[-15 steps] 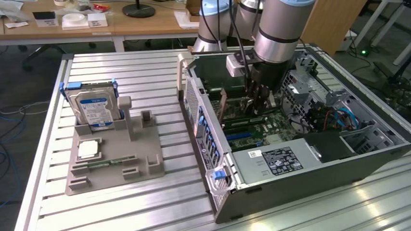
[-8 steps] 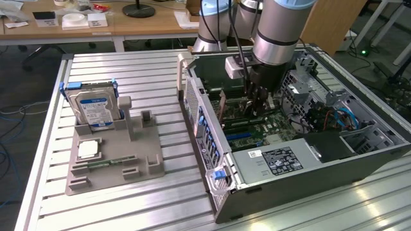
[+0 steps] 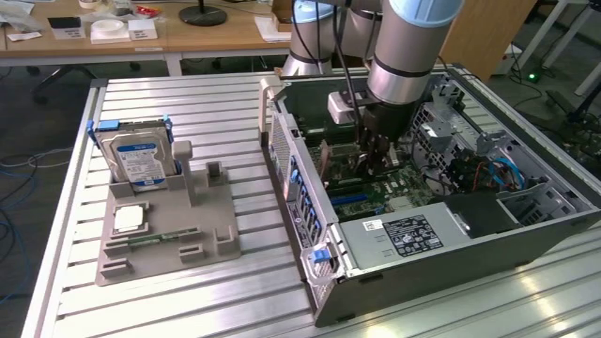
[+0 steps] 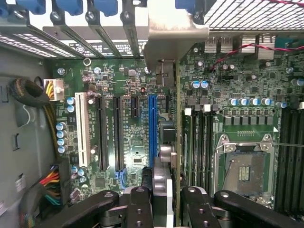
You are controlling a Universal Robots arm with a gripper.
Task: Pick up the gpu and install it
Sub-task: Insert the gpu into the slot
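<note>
Ok so right now my claw [image 4: 166, 205] is down inside the open computer case [image 3: 423, 282], which lies on its side on the ribbed metal table [image 3: 188, 310]. The claw is clamped on the gpu [image 4: 175, 47], one finger on each face, pinching it near one end.

From the wrist view I'm looking at the card dead edge-on, so it's basically a thin line running away from my fingers [image 4: 137, 209] toward the back wall of the case. Its metal bracket sits up against the row of slot openings with the blue clips [image 4: 71, 5]. The card stands on edge over the motherboard [image 4: 118, 71], between the long blue slot [image 4: 152, 123] and the processor socket [image 4: 244, 166], just beside the blue one. Honestly can't tell whether its bottom edge is touching the board or hanging a bit above it.

In the exterior view my arm [image 3: 404, 49] comes straight down into the middle of the case. Off toward the exterior view's left, well apart from the case, there's a grey holder [image 3: 169, 253] on the table. A hard drive [image 3: 139, 162] stands upright at the holder's far end, and a narrow memory stick [image 3: 160, 238] lies flat nearer its front.
</note>
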